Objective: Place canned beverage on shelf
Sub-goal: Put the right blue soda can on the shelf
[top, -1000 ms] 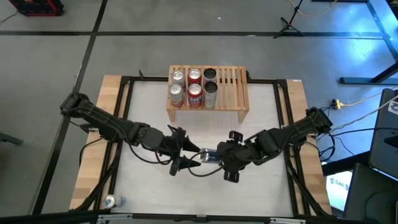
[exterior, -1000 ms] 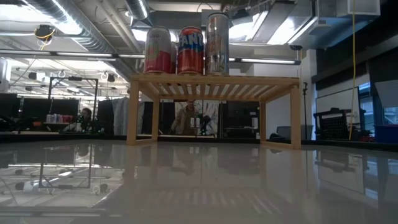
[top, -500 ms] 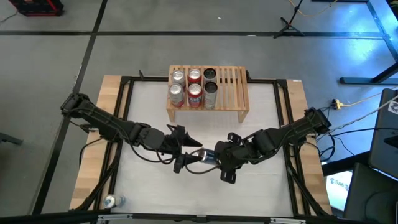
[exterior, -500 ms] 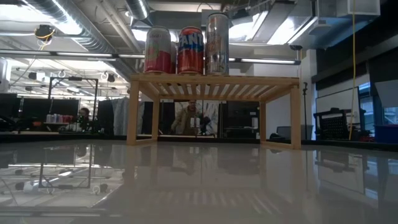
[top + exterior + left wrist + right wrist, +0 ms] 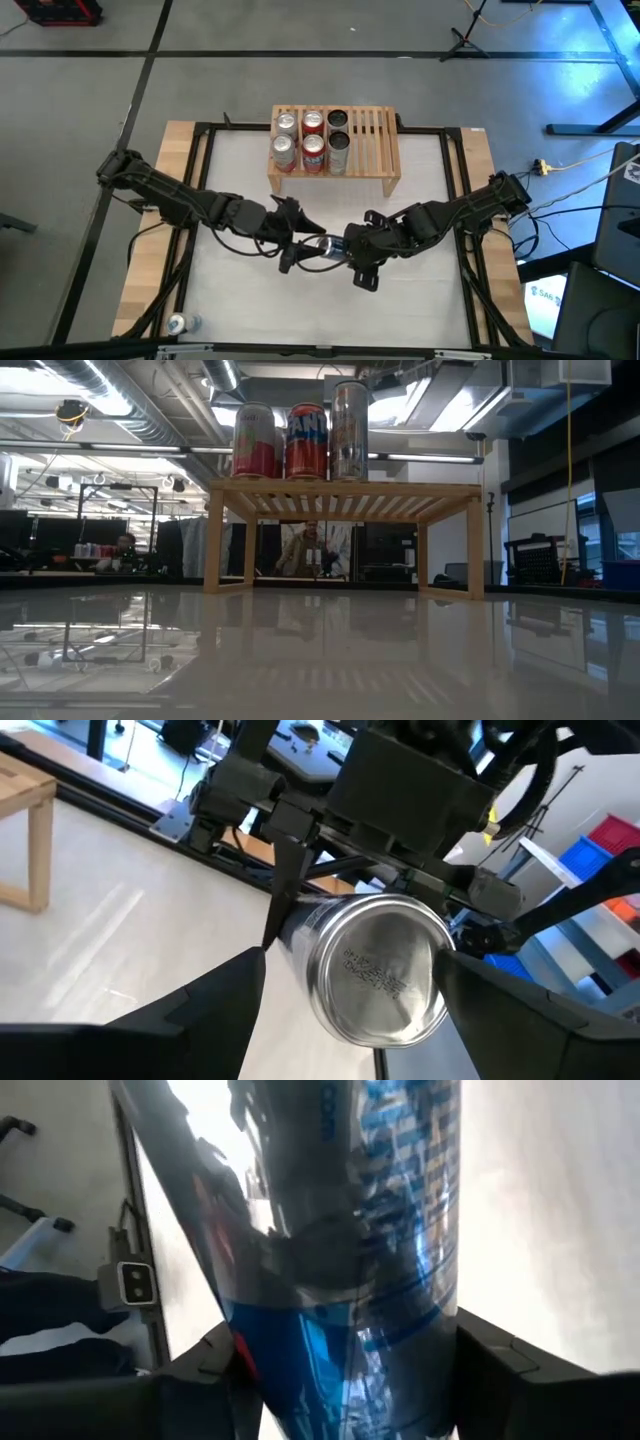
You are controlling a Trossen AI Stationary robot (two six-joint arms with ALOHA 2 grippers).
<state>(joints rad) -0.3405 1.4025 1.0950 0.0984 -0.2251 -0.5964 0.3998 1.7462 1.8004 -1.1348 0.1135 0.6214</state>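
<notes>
Mid-handoff over the desk (image 5: 240,290): the right tool (image 5: 352,250) grips the blue can (image 5: 330,251), and the left tool (image 5: 296,250) straddles its end, fingers spread, not clamped. Next up: carrying it to the shelf (image 5: 372,130).

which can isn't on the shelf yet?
The blue can, held sideways between the right gripper and left gripper at mid-table. The other six stand upright on the shelf.
</notes>
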